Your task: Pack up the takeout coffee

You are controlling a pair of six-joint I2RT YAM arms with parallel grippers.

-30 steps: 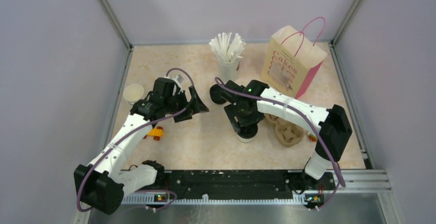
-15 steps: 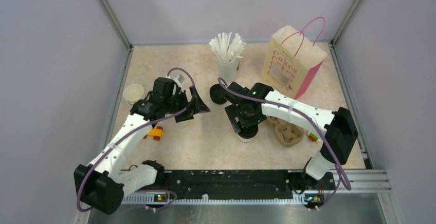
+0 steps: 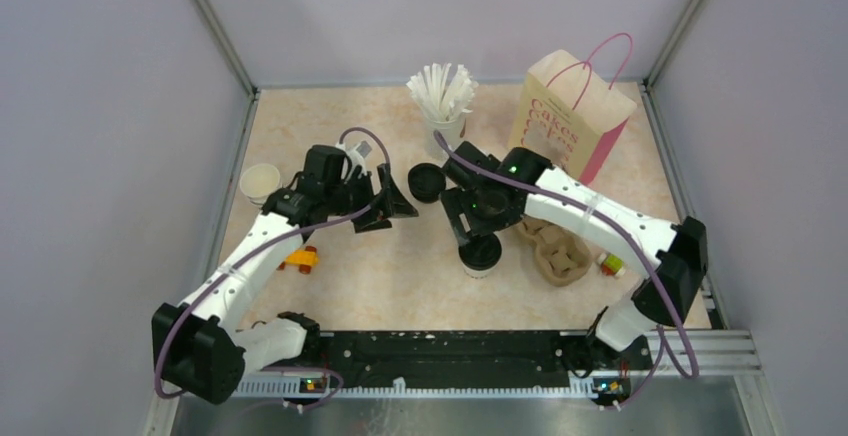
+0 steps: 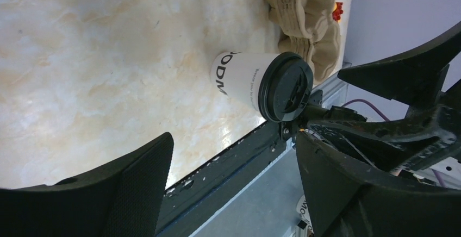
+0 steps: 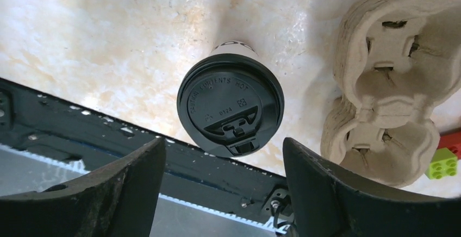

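The takeout coffee (image 3: 481, 254), a white paper cup with a black lid, stands upright near the table's middle front. It also shows in the right wrist view (image 5: 230, 104) and the left wrist view (image 4: 261, 82). My right gripper (image 3: 472, 226) hovers just above and behind the cup, open, its fingers (image 5: 136, 185) wide to either side of the lid and not touching it. My left gripper (image 3: 392, 201) is open and empty, to the left of the cup and pointing at it; its midpoint shows in the left wrist view (image 4: 234, 150).
A cardboard cup carrier (image 3: 560, 251) lies right of the cup. A paper gift bag (image 3: 568, 121) stands at the back right. A cup of white straws (image 3: 442, 106) stands at the back centre, with a black round lid (image 3: 427, 183) in front. A lidless paper cup stands left. Small toy bricks (image 3: 300, 258) lie near.
My right gripper has drawn back and up off the coffee cup, so the black lid now shows from above. My left gripper has shifted slightly right.
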